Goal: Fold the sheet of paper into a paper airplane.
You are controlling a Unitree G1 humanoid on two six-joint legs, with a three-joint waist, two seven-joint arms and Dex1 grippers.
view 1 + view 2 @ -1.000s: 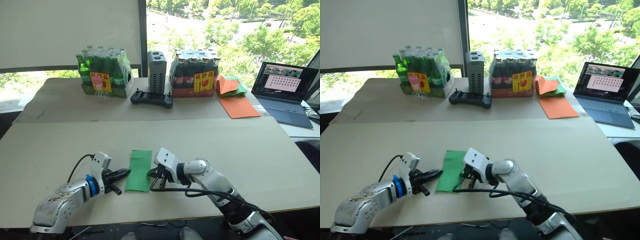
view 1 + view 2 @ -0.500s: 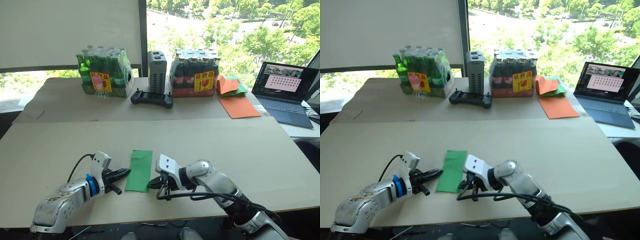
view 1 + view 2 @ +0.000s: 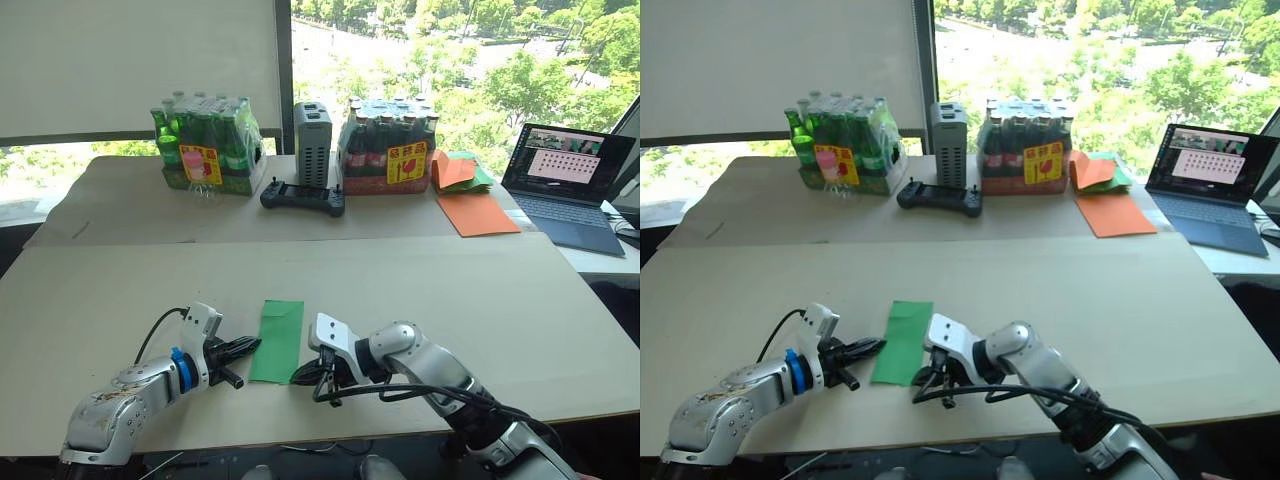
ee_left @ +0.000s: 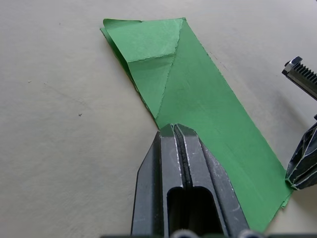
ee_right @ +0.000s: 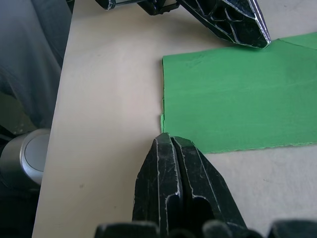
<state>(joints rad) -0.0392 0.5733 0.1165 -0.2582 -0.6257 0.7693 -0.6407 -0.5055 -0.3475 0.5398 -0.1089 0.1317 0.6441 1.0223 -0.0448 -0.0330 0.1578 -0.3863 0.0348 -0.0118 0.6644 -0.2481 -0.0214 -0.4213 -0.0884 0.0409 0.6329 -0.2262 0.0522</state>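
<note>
Lying flat near the front edge of the surface point(image 3: 500, 290), the sheet of paper point(image 3: 279, 338) was folded into a long strip with one corner turned down at its far end. The left gripper point(image 4: 174, 130) was closed, its tips resting on the strip's left edge. The right gripper point(image 5: 170, 141) was also closed, empty, touching the near right corner.
</note>
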